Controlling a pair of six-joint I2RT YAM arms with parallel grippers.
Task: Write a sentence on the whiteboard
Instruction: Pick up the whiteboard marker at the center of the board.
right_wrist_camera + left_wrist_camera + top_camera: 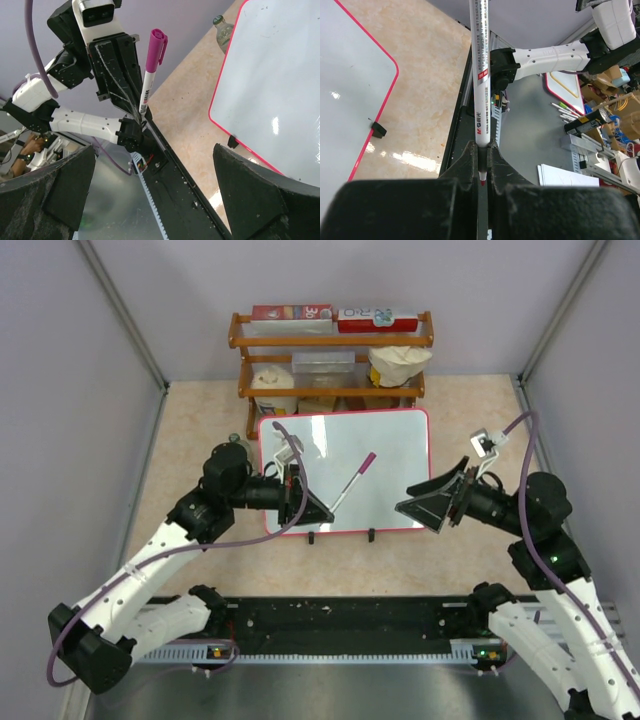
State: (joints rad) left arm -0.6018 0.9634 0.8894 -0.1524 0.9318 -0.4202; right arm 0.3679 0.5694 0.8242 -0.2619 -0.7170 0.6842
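The whiteboard (385,455) lies on the table with a pink frame and two black clip feet at its near edge. Its surface looks blank; no sentence shows. My left gripper (312,506) is over the board's near left part, shut on a white marker (350,486). In the left wrist view the marker (480,90) sits between the jaws (481,150), red tip toward the wrist. Its magenta cap end (156,42) points away. My right gripper (428,504) is open and empty by the board's near right corner, fingers wide apart (154,150). The board also shows in both wrist views (345,85) (272,85).
A wooden shelf (330,340) with boxes, jars and a bag stands behind the board. A small bottle (236,440) is at the board's far left corner. A black rail (340,615) runs along the near edge. Grey walls close both sides.
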